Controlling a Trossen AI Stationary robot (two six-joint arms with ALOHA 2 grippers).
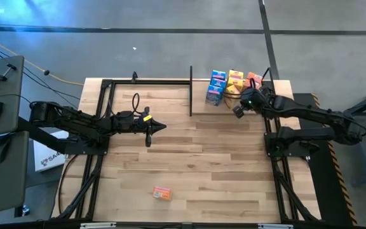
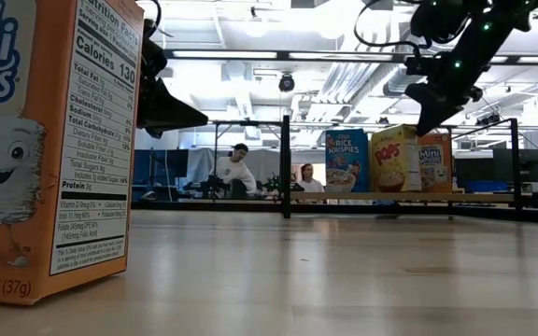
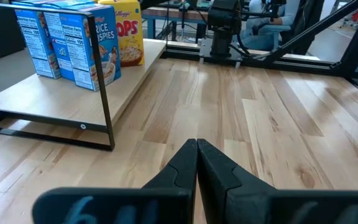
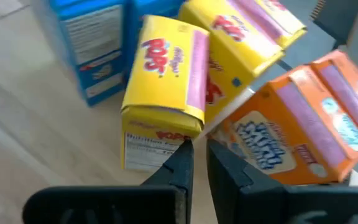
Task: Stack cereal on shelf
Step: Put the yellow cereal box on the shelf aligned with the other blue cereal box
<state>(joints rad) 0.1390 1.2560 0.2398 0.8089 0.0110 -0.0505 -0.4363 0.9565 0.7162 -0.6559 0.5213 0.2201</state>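
Observation:
Several small cereal boxes stand on the shelf [image 1: 201, 107] at the table's far right: blue ones [image 1: 217, 86], yellow ones [image 1: 235, 81] and two orange ones [image 1: 254, 79]. My right gripper [image 1: 237, 113] hangs tilted down just above the yellow box [image 4: 163, 81] and an orange box [image 4: 303, 124], its fingers almost together with nothing between them. One more orange box [image 1: 162, 193] stands alone near the table's front edge. My left gripper [image 1: 162, 127] waits shut over the table's middle, holding nothing.
The shelf's black post [image 3: 104, 93] and rail [image 1: 148, 81] stand along the far edge. Black frame bars [image 1: 278, 159] run down both sides of the table. Bare planks lie between the lone box and the shelf. Two people [image 2: 236, 173] sit in the room behind.

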